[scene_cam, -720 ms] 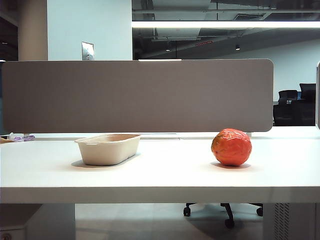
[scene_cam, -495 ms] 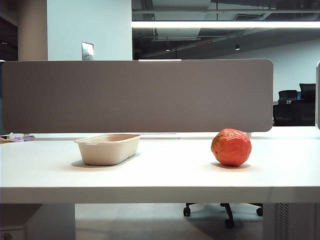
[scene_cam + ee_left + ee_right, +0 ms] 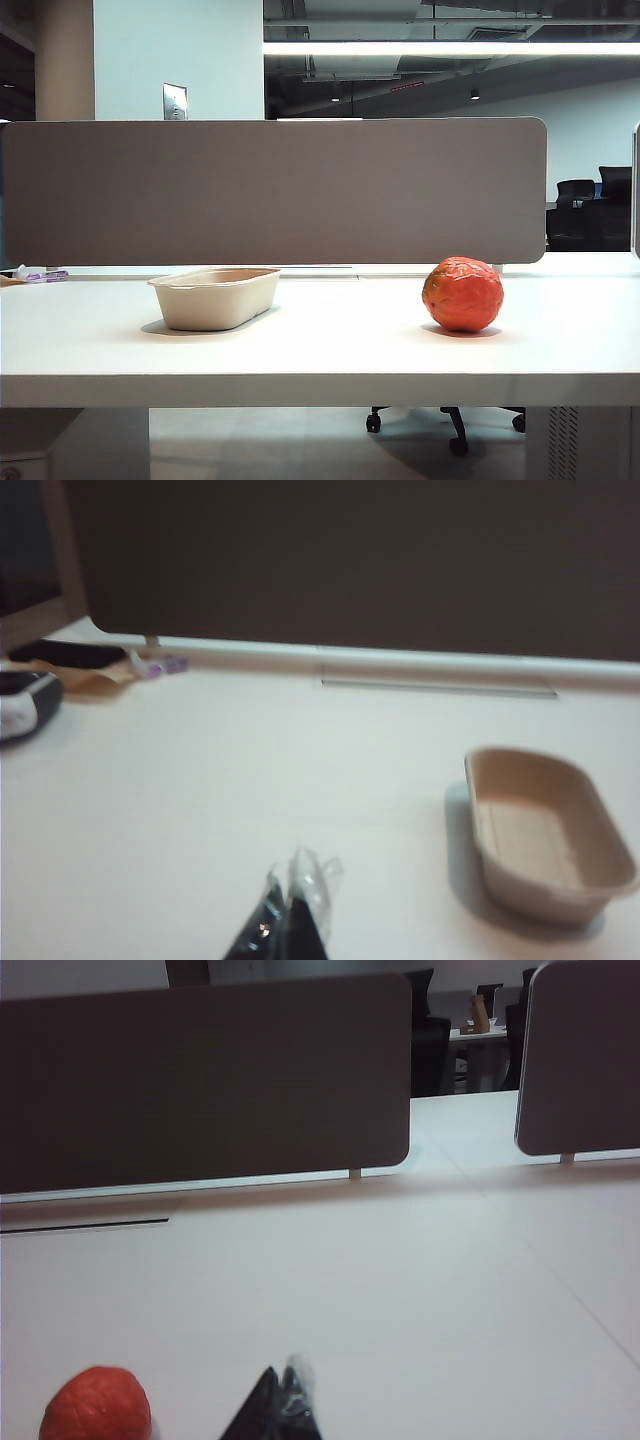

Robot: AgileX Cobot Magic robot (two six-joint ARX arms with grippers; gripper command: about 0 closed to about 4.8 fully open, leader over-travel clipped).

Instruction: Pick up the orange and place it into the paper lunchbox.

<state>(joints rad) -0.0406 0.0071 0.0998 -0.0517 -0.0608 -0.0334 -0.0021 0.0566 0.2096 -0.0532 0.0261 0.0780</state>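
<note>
On the white table [image 3: 320, 345], the orange [image 3: 463, 294] sits well apart from the paper lunchbox [image 3: 215, 297], while the left gripper [image 3: 300, 880], seemingly closed in its blurred view, and the closed right gripper [image 3: 285, 1390] grasp nothing.

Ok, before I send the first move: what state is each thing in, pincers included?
orange: resting on the table, right side, untouched.
paper lunchbox: upright on the table, left side, empty.
left pincer: shut, holding nothing, off to one side of the lunchbox, not touching it.
right pincer: shut, holding nothing, well away from the orange, not touching it.
</note>
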